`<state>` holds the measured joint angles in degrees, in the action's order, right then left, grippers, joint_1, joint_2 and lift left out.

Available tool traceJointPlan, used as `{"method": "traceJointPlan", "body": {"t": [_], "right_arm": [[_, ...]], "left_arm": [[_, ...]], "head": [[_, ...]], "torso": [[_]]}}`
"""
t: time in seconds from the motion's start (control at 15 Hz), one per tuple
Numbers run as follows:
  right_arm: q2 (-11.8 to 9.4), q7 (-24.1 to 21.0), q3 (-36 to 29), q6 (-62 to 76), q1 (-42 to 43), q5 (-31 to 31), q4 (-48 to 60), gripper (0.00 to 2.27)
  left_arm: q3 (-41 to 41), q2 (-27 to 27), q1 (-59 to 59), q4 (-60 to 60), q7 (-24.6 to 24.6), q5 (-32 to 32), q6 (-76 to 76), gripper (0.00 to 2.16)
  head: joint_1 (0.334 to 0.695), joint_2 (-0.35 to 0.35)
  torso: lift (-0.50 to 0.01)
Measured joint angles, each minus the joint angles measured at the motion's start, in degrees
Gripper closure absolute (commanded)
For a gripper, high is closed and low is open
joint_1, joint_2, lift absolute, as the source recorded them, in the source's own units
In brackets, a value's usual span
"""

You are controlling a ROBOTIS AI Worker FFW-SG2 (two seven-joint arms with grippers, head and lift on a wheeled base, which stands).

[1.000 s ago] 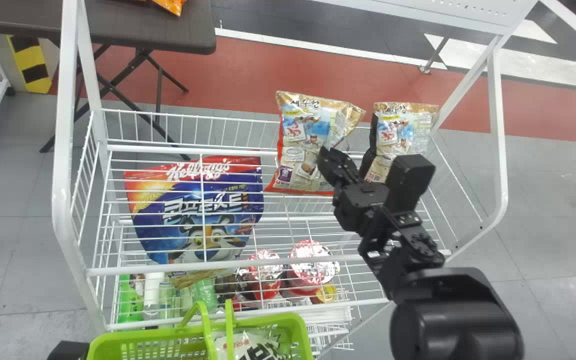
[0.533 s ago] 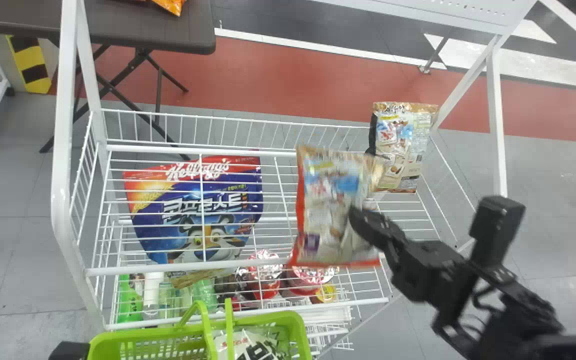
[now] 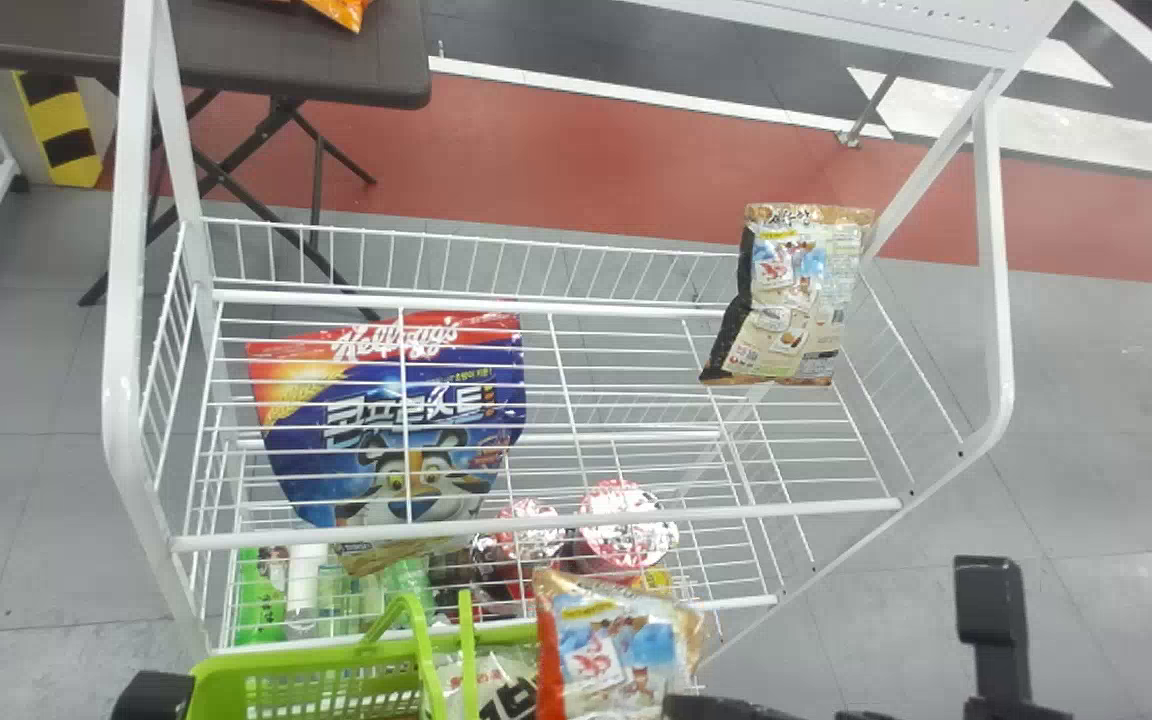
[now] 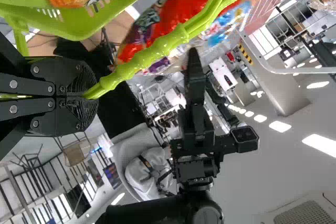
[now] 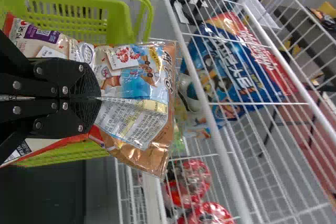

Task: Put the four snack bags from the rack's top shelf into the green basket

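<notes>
White wire rack (image 3: 536, 522), grey floor (image 3: 36, 400); snack bag (image 3: 801, 290) at the shelf's far right corner; second bag (image 3: 616, 645), clamped in right gripper (image 3: 706, 710), brought from shelf to green basket's (image 3: 286, 663) right end; left gripper (image 4: 92, 96) closed on basket handle (image 3: 469, 665).

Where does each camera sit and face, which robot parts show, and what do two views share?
Head view: on the head, facing forward and down at the white wire rack; parts of the black left arm and right arm show.
Left wrist view: on that wrist, facing the right arm; black left gripper holds the green plastic basket handle.
Right wrist view: on that wrist, facing the rack; black right gripper holds a tan foil snack bag.
Shared, head and right wrist: snack bag, green basket, rack.
</notes>
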<state>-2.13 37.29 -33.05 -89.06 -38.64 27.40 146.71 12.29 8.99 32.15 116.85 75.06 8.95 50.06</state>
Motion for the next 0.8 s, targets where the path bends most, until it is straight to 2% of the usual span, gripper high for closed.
{"method": "traceJointPlan", "body": {"t": [0.2, 0.47, 0.8], "right_arm": [[-0.1, -0.1, 6.5, -0.2, -0.7, -1.0, -0.6, 2.22], [-1.1, -1.0, 19.4, -0.2, -1.9, -8.2, -1.3, 2.22], [-3.5, -1.1, 26.0, -0.2, -3.0, -9.7, -2.9, 2.20]], "left_arm": [[0.2, 0.1, 0.2, 0.2, 0.0, 0.0, 0.0, 2.11], [0.2, 0.2, 0.5, 0.4, 0.3, 0.0, -0.2, 2.11], [0.2, 0.2, 0.6, 0.4, 0.3, 0.0, -0.4, 2.11]], "head": [[0.695, -0.350], [0.695, -0.350], [0.695, -0.350]], "torso": [[0.000], [0.000], [0.000]]}}
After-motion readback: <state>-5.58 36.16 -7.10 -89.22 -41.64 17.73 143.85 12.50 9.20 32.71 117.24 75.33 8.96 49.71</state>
